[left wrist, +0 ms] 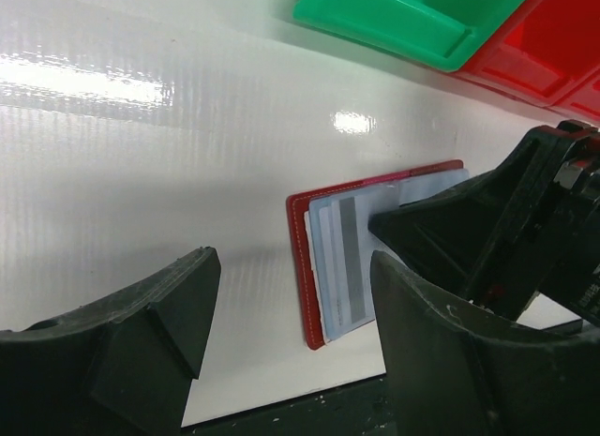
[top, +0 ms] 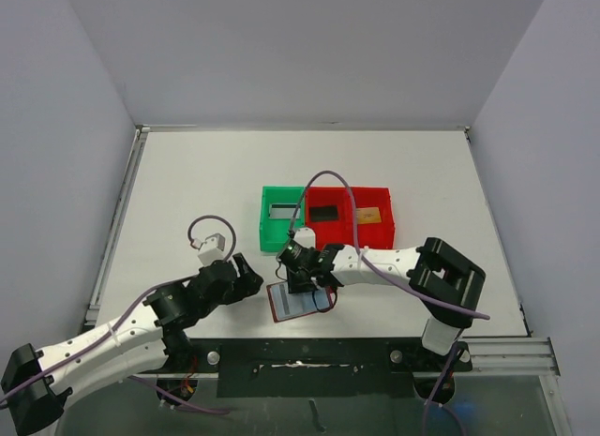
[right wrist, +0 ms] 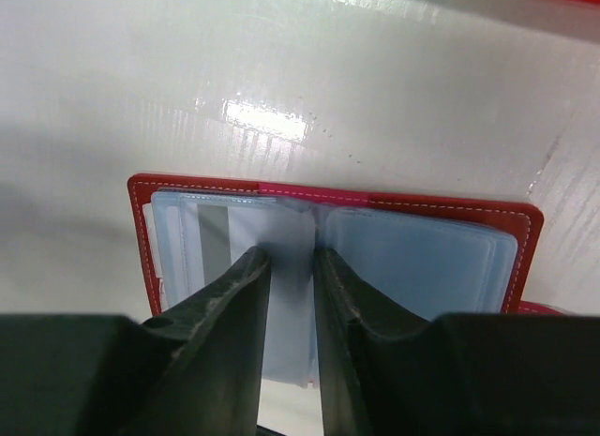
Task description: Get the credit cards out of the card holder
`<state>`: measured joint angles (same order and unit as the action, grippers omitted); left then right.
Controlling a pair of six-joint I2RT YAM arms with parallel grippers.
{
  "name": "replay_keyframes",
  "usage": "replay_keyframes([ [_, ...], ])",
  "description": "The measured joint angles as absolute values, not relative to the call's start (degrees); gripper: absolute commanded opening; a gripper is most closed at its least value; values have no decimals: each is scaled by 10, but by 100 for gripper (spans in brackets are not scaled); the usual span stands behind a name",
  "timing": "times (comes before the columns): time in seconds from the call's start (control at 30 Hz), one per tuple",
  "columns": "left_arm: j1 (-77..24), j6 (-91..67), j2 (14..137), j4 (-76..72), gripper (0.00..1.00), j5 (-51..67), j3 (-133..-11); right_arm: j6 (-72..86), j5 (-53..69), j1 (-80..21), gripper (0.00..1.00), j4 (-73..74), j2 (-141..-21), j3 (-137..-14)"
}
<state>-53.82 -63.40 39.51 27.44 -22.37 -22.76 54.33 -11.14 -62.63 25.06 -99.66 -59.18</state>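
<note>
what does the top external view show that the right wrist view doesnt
Only top external: the green bin with a silver-grey card, the red bins with a black card and a gold-orange card, and the left claw. Both: the pale blue-grey pockets and a card with a grey stripe tucked in one, and the open card holder on the white table, with the right claw at it.

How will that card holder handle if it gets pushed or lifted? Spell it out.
The card holder lies open and flat on the glossy table, so a push would probably slide it rather than tip it. Its thin pocket leaves look floppy; lifting by one would likely let the rest sag. Being so thin, it seems light.
</note>
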Motion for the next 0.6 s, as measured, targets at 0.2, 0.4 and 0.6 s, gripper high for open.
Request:
replay_keyframes([
  [0.2, -538, -613, 431, 219, 64, -182, -228, 559, -51, -589, 10, 155, -950, -507],
  [0.4, -537, -598, 480, 122, 64, -117, -228, 591, 43, -536, 0, 30, -915, -413],
  [0.6, -534, -599, 537, 55, 63, -75, -227, 621, 101, -508, 0, -78, -910, -355],
])
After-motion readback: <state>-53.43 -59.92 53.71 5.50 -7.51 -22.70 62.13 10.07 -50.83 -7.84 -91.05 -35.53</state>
